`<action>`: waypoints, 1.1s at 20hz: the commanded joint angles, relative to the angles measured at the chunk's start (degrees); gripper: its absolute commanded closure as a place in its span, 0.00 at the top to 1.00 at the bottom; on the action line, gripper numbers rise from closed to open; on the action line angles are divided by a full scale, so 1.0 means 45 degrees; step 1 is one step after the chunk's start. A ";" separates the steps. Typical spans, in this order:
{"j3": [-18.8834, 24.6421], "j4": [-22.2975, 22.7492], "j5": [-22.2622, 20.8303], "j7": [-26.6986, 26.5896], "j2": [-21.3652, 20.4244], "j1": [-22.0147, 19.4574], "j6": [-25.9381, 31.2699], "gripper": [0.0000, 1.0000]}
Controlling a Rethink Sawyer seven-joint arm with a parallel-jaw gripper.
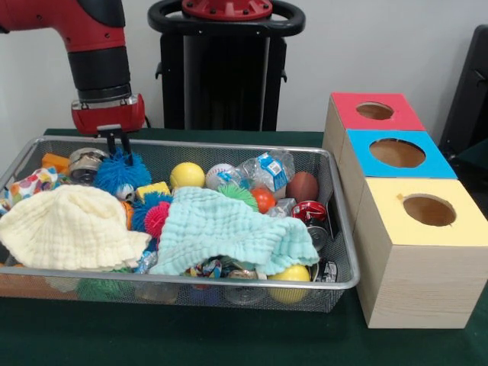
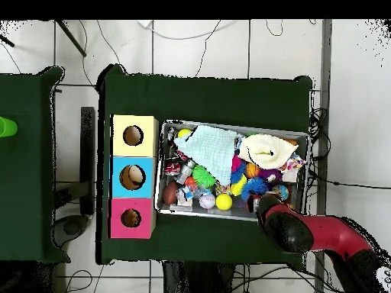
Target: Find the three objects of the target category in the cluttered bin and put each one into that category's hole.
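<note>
I saw the gripper (image 1: 119,145) low over the bin's (image 1: 191,143) far corner, just above a blue spiky ball (image 1: 122,171); whether its jaws were released I couldn't tell. The cloths (image 1: 229,229) could snag it. The red box's hole (image 1: 374,110) looked empty.

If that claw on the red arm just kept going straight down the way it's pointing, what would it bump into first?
Most likely the spiky blue ball. The gripper points down into the bin right above that ball's top, close to touching it. Depth is hard to judge from the front view, so it could just miss it.
</note>
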 commanded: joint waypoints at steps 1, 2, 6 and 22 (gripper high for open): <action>0.0659 -0.1222 0.0908 0.0341 -0.0791 0.0471 0.0896 0.00; 0.0601 -0.1228 0.0958 0.0353 -0.0818 0.0523 0.0880 0.00; 0.0372 -0.1210 0.0972 0.0409 -0.0841 0.0676 0.0675 0.00; -0.0123 -0.1073 0.1801 0.0945 -0.1559 0.1413 0.1015 0.00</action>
